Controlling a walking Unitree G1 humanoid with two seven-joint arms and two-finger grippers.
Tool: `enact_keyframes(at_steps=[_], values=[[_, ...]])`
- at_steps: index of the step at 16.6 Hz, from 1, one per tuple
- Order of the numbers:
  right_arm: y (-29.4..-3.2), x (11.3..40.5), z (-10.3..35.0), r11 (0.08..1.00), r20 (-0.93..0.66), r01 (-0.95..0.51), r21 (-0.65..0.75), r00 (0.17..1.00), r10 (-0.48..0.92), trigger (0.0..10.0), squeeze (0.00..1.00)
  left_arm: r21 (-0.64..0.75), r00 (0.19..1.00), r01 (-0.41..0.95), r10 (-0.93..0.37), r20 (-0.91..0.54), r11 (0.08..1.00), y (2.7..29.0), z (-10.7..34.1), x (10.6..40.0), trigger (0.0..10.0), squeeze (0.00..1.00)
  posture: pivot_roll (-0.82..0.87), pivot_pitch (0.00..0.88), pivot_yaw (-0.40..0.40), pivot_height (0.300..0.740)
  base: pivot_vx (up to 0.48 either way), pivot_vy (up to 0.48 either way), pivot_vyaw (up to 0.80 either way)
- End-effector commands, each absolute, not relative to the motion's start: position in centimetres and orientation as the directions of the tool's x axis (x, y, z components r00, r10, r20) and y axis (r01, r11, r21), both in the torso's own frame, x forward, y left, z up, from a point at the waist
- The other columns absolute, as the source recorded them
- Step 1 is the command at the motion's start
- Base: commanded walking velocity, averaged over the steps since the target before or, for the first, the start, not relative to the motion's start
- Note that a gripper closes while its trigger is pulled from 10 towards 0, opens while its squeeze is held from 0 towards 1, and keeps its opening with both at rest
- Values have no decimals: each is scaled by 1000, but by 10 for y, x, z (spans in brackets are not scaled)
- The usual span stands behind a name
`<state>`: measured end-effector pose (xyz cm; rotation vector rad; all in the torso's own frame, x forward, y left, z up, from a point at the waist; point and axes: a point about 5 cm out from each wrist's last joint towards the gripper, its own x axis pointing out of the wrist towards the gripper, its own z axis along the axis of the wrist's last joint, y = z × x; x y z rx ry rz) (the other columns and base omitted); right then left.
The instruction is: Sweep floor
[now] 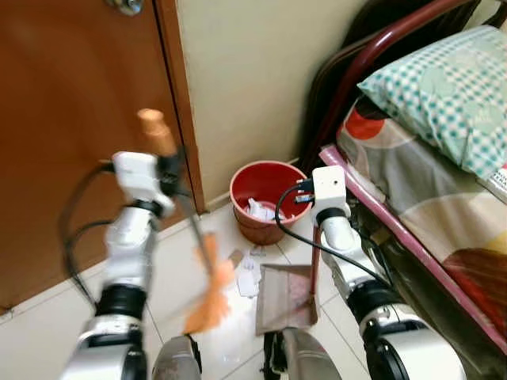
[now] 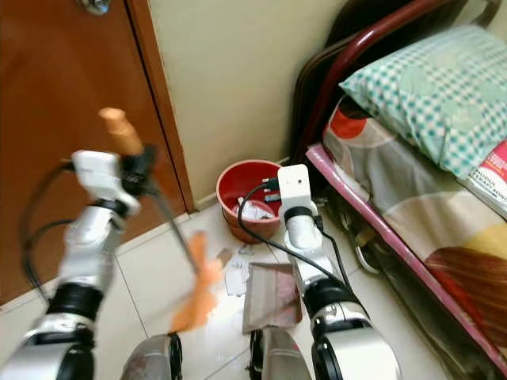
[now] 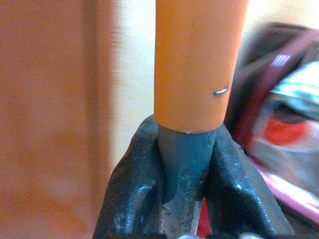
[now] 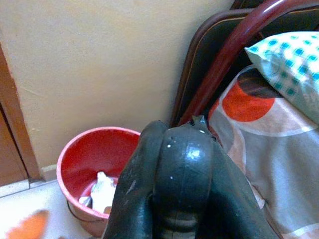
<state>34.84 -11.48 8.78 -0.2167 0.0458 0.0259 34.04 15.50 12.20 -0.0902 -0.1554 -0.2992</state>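
My left gripper [image 3: 185,149] is shut on the grey neck of an orange broom handle [image 1: 156,131]. The broom slants down to blurred orange bristles [image 1: 210,305] on the white tile floor. A brown dustpan [image 1: 285,297] lies flat on the tiles just right of the bristles. Its thin upright handle [image 1: 315,265] rises to my right gripper [image 4: 167,132], which is shut on it. White paper scraps [image 1: 249,277] lie between the bristles and the dustpan.
A red bucket [image 1: 265,198] holding crumpled paper stands against the cream wall, just beyond the dustpan. A brown door [image 1: 71,119] is on the left. A bed [image 1: 428,182] with a checked pillow [image 1: 444,87] and dark red frame runs along the right.
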Motion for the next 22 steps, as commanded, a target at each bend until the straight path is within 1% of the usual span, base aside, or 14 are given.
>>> enact_keyframes(at_steps=[1, 2, 4, 5, 6, 8, 10, 13, 14, 16, 18, 21, 22], values=[[-110, 348, 81, 971, -110, -80, -223, 992, 57, 10000, 0, -108, 906, 412, -395, 150, 905, 130, 118, 340, 10000, 0, 13, 135, -65, 740, 0, 0, 0], [-104, 348, 83, 966, -114, -124, -226, 988, 100, 10000, 0, -80, 871, 482, -469, 145, 872, 116, 116, 335, 10000, 0, 13, 135, -64, 740, 0, 0, 0], [-107, 348, 83, 959, -127, -155, -236, 984, 128, 10000, 0, -48, 868, 486, -476, 143, 872, 117, 115, 333, 10000, 0, 9, 141, -59, 740, 0, 0, 0], [-113, 347, 82, 962, -145, -171, -215, 979, 141, 10000, 0, -23, 874, 470, -463, 146, 882, 125, 117, 332, 10000, 0, 8, 145, -59, 740, 0, 0, 0], [-119, 346, 82, 957, -155, -182, -224, 977, 149, 10000, 0, -20, 883, 453, -446, 145, 891, 135, 119, 331, 10000, 0, 7, 151, -57, 740, 0, 0, 0], [-140, 343, 86, 951, -176, -208, -230, 970, 169, 10000, 0, 56, 945, 296, -301, 127, 953, 175, 131, 332, 10000, 0, 13, 160, -55, 740, 0, 0, 0], [-155, 339, 90, 949, -197, -231, -216, 962, 189, 10000, 0, 50, 949, 260, -265, 169, 964, 203, 145, 331, 10000, 0, 12, 171, -52, 740, 0, 0, 0], [-167, 334, 103, 935, -188, -286, -211, 950, 249, 10000, 0, 42, 976, 104, -110, 190, 994, 235, 155, 330, 10000, 0, -2, 189, -52, 740, 0, 0, 0], [-173, 330, 109, 926, -192, -308, -219, 944, 268, 10000, 0, 56, 977, 84, -94, 192, 995, 239, 159, 328, 10000, 0, -7, 191, -56, 740, 0, 0, 0], [-185, 323, 121, 924, -187, -297, -239, 948, 256, 10000, 0, 63, 981, 57, -68, 184, 996, 243, 158, 324, 10000, 0, -12, 183, -60, 740, 0, 0, 0], [-201, 315, 131, 945, -169, -232, -232, 966, 196, 10000, 0, 81, 990, 27, -37, 133, 996, 245, 146, 322, 10000, 0, -16, 179, -61, 740, 0, 0, 0], [-215, 301, 137, 969, -152, -177, -170, 977, 152, 10000, 0, 117, 994, 65, -75, 79, 991, 236, 128, 314, 10000, 0, -33, 164, -61, 740, 0, 0, 0], [-223, 295, 142, 976, -128, -130, -174, 986, 108, 10000, 0, 107, 995, 70, -76, 59, 992, 234, 122, 311, 10000, 0, -36, 159, -58, 740, 0, 0, 0]])
